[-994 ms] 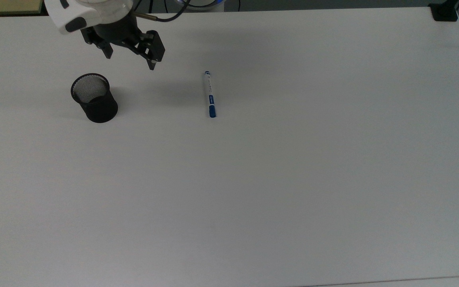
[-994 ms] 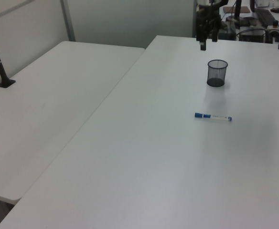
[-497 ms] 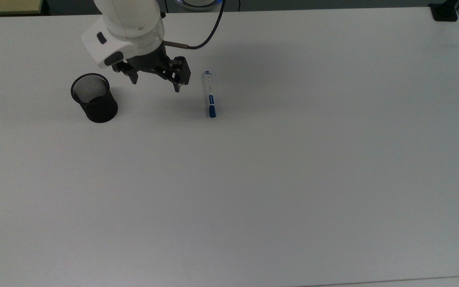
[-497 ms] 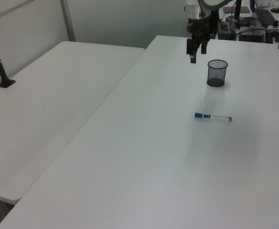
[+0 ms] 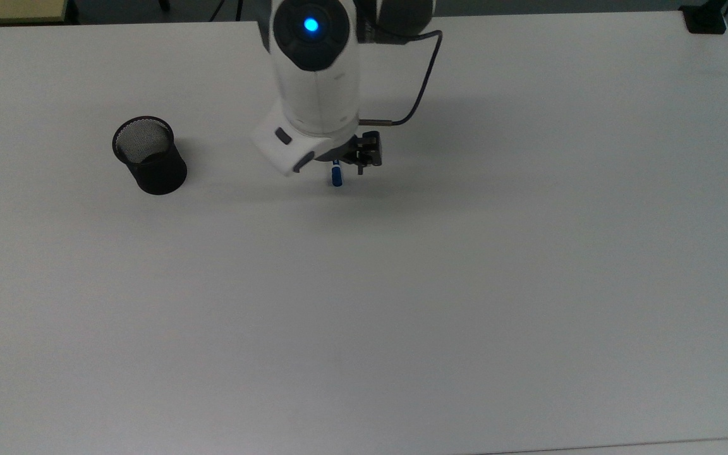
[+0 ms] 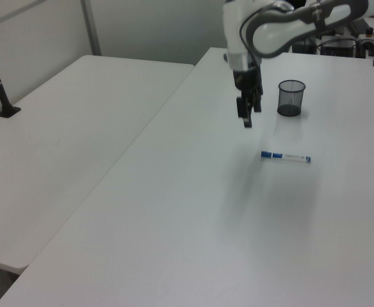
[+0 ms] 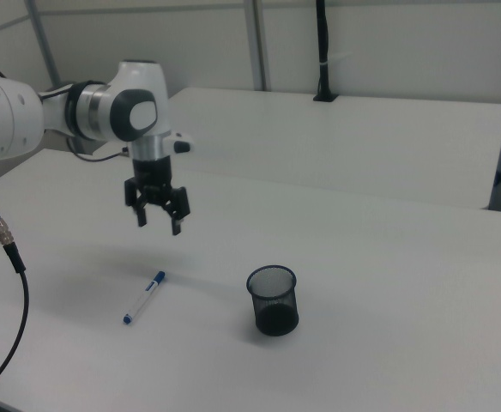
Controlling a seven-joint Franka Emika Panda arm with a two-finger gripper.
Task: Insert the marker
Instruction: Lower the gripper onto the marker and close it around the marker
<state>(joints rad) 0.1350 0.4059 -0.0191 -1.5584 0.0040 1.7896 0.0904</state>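
Top view: camera overhead, looks almost straight down on white surface [image 5: 465, 284], arm entering from picture's top edge. Left view: raised, off one end of surface [image 6: 193, 224], looks along its length, arm far. Right view: lower, nearer, oblique from opposite side across surface [image 7: 388, 283]. All three share mesh cup [image 5: 149, 155] [image 6: 291, 97] [image 7: 273, 299], marker [image 5: 337, 176] [image 6: 285, 156] [image 7: 144, 297], arm's end.

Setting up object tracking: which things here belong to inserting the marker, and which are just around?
Belongs to the job:
- white-barrelled marker with blue cap, lying flat
- black mesh cup, upright
- open black two-finger gripper, above the table

Just around:
- black pole on the neighbouring white table
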